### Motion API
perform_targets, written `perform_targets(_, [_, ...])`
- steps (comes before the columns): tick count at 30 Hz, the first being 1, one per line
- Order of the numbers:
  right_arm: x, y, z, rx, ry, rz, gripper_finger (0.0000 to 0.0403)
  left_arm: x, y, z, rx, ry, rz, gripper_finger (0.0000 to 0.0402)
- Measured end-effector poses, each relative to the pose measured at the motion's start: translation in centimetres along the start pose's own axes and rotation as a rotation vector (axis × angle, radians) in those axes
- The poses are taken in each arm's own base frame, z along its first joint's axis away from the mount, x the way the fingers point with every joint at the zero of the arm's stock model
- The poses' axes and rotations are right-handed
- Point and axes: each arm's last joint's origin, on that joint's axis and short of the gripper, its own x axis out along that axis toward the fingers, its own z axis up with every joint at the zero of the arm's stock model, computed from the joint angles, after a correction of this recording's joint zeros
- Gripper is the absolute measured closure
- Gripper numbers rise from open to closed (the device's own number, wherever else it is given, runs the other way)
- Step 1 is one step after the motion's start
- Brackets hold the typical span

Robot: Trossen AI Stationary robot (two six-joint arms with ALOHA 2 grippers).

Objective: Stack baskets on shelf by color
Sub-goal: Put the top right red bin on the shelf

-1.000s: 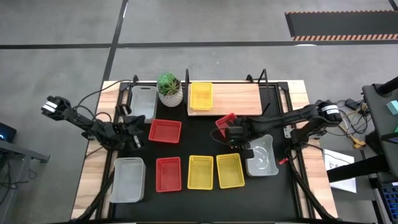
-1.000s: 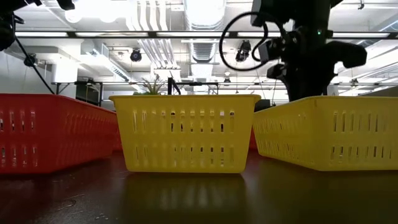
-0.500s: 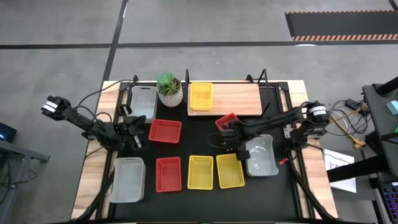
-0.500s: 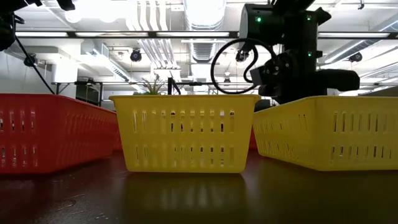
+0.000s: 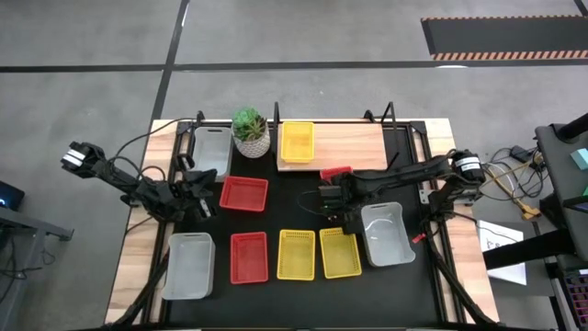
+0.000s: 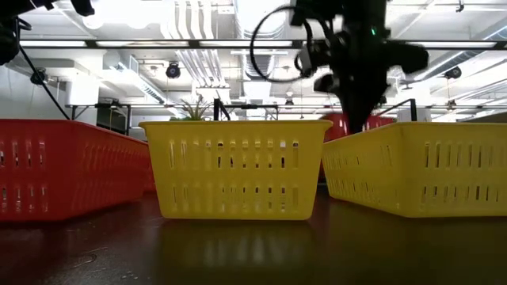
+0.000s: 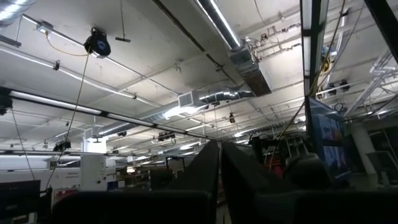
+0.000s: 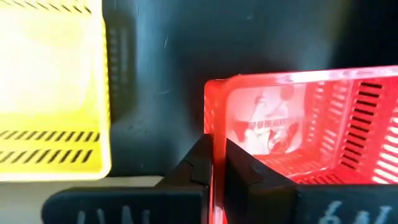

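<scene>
Right gripper (image 5: 329, 191): it is over the middle of the black table (image 5: 303, 184), just in front of the shelf. Its fingers (image 8: 198, 163) are pressed together on the thin wall of a red basket, one finger on each side of the wall.
Held red basket (image 8: 298, 124): it is tilted and raised off the table top. In the high view only its rim (image 5: 335, 172) shows beside the arm, near the front edge of the shelf.
Left gripper (image 5: 200, 184): it waits at the left side of the table, beside a flat red basket. Its fingers (image 7: 214, 171) are closed and hold nothing; they point up to the ceiling.
Shelf (image 5: 354, 147): a light wooden board at the far side of the table. One yellow basket (image 5: 296, 142) stands on its left end.
Front row: a grey basket (image 5: 188, 265), a red basket (image 5: 249, 256), two yellow baskets (image 5: 296, 254) and (image 5: 340, 253), and another grey basket (image 5: 387, 233) at the right.
Other baskets: one red basket (image 5: 244, 193) lies in the middle left, one grey basket (image 5: 213, 150) at the far left.
Plant pot (image 5: 251, 131): it stands between the far grey basket and the shelf.
</scene>
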Motion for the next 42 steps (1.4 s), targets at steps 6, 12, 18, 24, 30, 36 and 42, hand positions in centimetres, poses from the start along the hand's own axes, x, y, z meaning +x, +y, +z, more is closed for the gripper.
perform_targets(6, [-3.5, -1.0, 1.0, 0.077, -0.035, -0.068, 0.0394, 0.0, 0.1, -0.1, 0.006, 0.021, 0.022, 0.04])
perform_targets(12, [-4.6, -3.7, 1.2, 0.153, -0.078, -0.142, 0.0394, 0.0, 0.0, -0.1, 0.025, 0.027, 0.024, 0.04])
perform_targets(18, [-3.4, -7.7, 0.6, 0.241, -0.041, -0.175, 0.0394, 0.0, 0.1, -0.1, 0.024, 0.029, 0.027, 0.04])
perform_targets(24, [-1.2, -11.4, 0.4, 0.229, -0.009, -0.183, 0.0394, 0.0, 0.1, -0.1, 0.024, 0.031, 0.031, 0.04])
perform_targets(30, [0.6, -13.5, 0.3, 0.202, 0.01, -0.184, 0.0394, 0.0, 0.1, -0.1, 0.024, 0.033, 0.032, 0.04])
perform_targets(36, [1.7, -14.4, 0.3, 0.179, 0.034, -0.179, 0.0394, -0.1, 0.1, -0.1, 0.025, 0.033, 0.032, 0.04])
perform_targets(42, [2.0, -14.6, 0.5, 0.161, 0.02, -0.186, 0.0394, -0.1, 0.1, -0.1, 0.024, 0.032, 0.033, 0.04])
